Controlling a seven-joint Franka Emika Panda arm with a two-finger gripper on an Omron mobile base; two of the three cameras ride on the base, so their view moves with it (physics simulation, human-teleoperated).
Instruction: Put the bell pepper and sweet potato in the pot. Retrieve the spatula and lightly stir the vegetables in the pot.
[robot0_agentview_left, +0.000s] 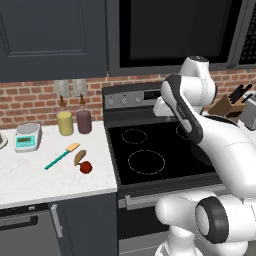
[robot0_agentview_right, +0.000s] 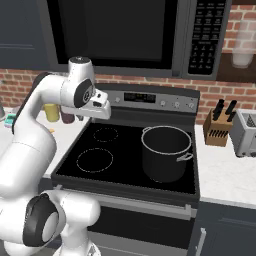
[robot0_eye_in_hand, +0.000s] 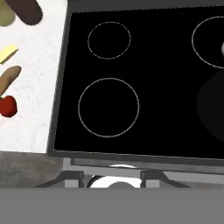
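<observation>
Gripper (robot0_eye_in_hand: 111, 174) above the stove's (robot0_agentview_left: 150, 150) front edge, nothing between the tips, jaws partly apart; bell pepper (robot0_agentview_left: 86, 167) on the white counter (robot0_agentview_left: 30, 175) left of the stove, touching the sweet potato (robot0_agentview_left: 79, 157); spatula (robot0_agentview_left: 62, 155) just beside them, tan head toward the wall; pot (robot0_agentview_right: 166, 152) on the right front burner; yellow canister (robot0_agentview_left: 65, 123) and maroon canister (robot0_agentview_left: 84, 121) by the brick wall.

The pot (robot0_agentview_right: 166, 152) stands on the stove's (robot0_agentview_right: 125, 185) front right burner.

Bare black glass stovetop (robot0_agentview_left: 150, 150) left half, tall dark metal pot (robot0_agentview_right: 166, 152) blocking right burners, yellow canister (robot0_agentview_left: 65, 123) and maroon canister (robot0_agentview_left: 84, 121) behind white marble counter (robot0_agentview_left: 30, 175)
</observation>
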